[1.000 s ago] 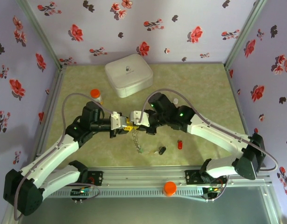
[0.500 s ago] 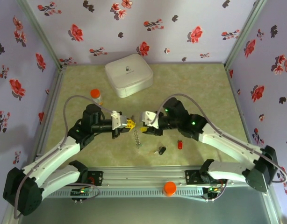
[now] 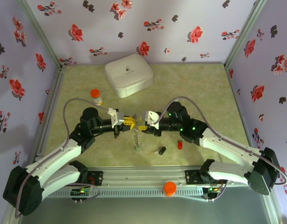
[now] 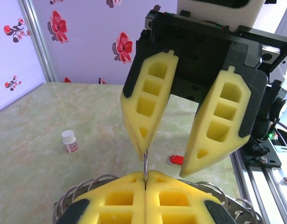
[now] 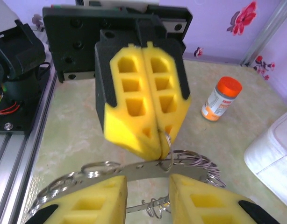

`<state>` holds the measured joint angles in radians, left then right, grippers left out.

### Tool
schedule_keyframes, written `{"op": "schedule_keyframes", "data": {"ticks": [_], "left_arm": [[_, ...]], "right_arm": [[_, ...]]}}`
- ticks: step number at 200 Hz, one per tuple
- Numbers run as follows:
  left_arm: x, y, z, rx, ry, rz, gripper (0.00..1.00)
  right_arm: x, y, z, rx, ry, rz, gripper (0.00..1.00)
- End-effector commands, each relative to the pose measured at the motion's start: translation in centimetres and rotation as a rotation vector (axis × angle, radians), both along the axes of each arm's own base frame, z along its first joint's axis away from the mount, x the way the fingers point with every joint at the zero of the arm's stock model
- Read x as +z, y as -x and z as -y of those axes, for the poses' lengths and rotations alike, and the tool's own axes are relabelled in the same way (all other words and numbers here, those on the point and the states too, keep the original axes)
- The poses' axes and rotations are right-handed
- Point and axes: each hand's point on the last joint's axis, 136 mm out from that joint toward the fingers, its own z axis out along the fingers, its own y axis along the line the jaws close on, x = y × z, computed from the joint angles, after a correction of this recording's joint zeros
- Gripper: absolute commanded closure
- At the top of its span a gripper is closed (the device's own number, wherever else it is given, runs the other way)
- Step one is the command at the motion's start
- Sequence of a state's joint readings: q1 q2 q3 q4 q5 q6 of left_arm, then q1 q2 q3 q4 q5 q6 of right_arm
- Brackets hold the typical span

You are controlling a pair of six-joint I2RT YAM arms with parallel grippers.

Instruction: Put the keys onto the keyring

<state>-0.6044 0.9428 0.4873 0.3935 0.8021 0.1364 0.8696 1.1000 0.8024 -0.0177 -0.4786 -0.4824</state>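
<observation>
Right wrist view: left gripper (image 5: 158, 145) nips the keyring (image 5: 188, 162); right gripper (image 5: 147, 183) stands apart.
The left one is clamped fully on a small loop of the ring. The right one is parted and grips nothing, with a flat strip of the ring crossing its gap. From above, the ring's coils dangle between both grippers over the table (image 3: 204, 93). A black key (image 3: 161, 150) and a red key (image 3: 180, 144) lie just right of them. The pill bottle (image 3: 96, 96) and white case (image 3: 128, 74) sit farther back.

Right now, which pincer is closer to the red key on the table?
Right. The right pincer is left of the red key, farther back; the left pincer is even farther left.
</observation>
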Motion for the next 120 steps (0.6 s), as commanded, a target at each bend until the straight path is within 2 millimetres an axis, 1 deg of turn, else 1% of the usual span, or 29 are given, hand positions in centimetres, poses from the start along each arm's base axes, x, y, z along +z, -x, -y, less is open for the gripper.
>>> {"op": "schedule_keyframes", "data": {"ticks": [1, 24, 78, 90, 96, 103, 120], "left_arm": [[1.4, 1.0, 0.2, -0.048, 0.048, 0.051, 1.00], [1.4, 1.1, 0.2, -0.057, 0.048, 0.051, 1.00], [1.4, 1.5, 0.3, -0.079, 0.050, 0.060, 1.00], [1.4, 1.5, 0.3, -0.080, 0.048, 0.064, 1.00], [1.4, 1.4, 0.3, -0.072, 0.047, 0.062, 1.00], [1.3, 1.1, 0.2, -0.054, 0.045, 0.056, 1.00], [1.2, 0.3, 0.1, -0.008, 0.031, 0.035, 1.00]], "right_arm": [[0.8, -0.2, -0.4, -0.010, -0.040, 0.002, 0.72], [0.9, 0.0, -0.6, 0.003, -0.043, -0.001, 0.74], [1.2, 0.1, -1.2, 0.023, -0.059, -0.005, 0.84], [1.2, -0.2, -1.1, 0.011, -0.055, 0.000, 0.83], [1.1, -0.4, -1.0, -0.003, -0.043, 0.008, 0.80], [0.9, -0.7, -0.6, -0.029, -0.027, 0.022, 0.77], [0.3, -1.4, 0.6, -0.091, 0.014, 0.065, 0.76]]}}
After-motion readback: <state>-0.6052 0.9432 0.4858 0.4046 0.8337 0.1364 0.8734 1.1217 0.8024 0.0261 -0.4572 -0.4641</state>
